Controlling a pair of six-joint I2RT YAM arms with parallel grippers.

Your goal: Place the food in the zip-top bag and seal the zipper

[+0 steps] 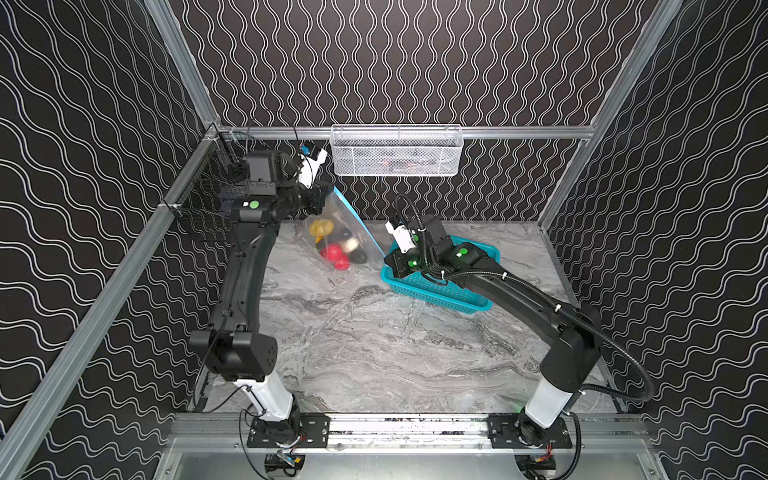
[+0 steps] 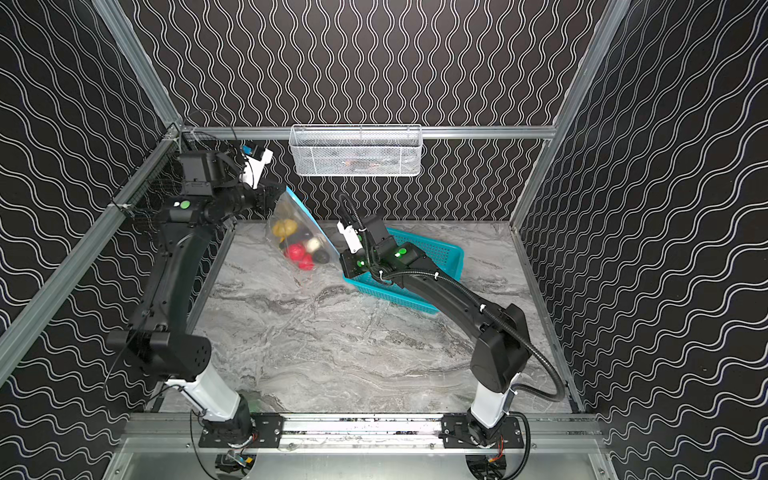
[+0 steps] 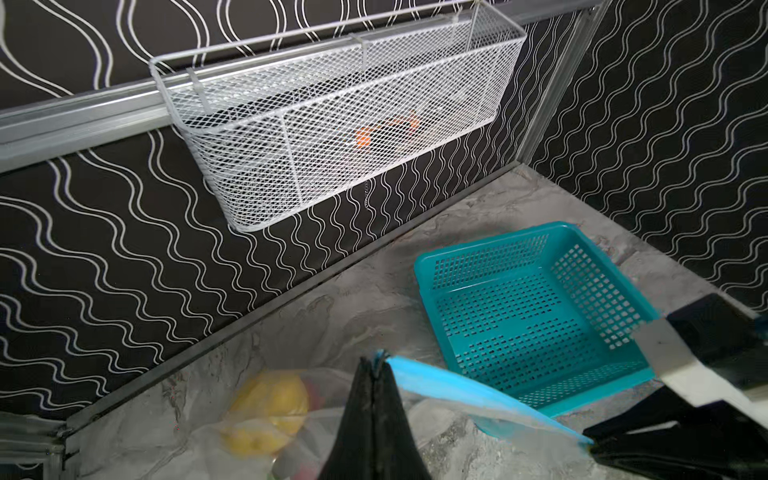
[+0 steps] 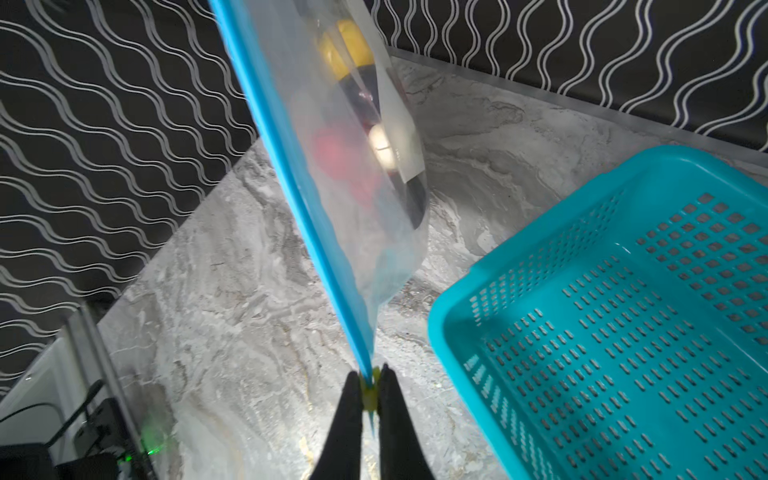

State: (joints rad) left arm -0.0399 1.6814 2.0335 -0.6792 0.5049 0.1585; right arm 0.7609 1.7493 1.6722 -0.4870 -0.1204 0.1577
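**Top views.** My left gripper (image 1: 330, 194) pinches the 11 o'clock end of the zipper (image 1: 359, 220); my right gripper (image 1: 386, 257) holds its 5 o'clock end. The clear bag (image 1: 336, 212) hangs between them, at 11 o'clock from the table's (image 1: 374, 353) centre, with the food (image 1: 332, 251) bunched inside. The teal basket (image 1: 436, 293) sits at 1 o'clock, just beside my right gripper.

**Left wrist view.** My left fingers (image 3: 357, 415) are pressed together on the bag's corner where the blue zipper ends; a yellow piece of food shows through the plastic.

**Right wrist view.** My right fingers (image 4: 347, 415) pinch the yellow slider (image 4: 369, 395) at the zipper's end; the strip runs straight away from it.
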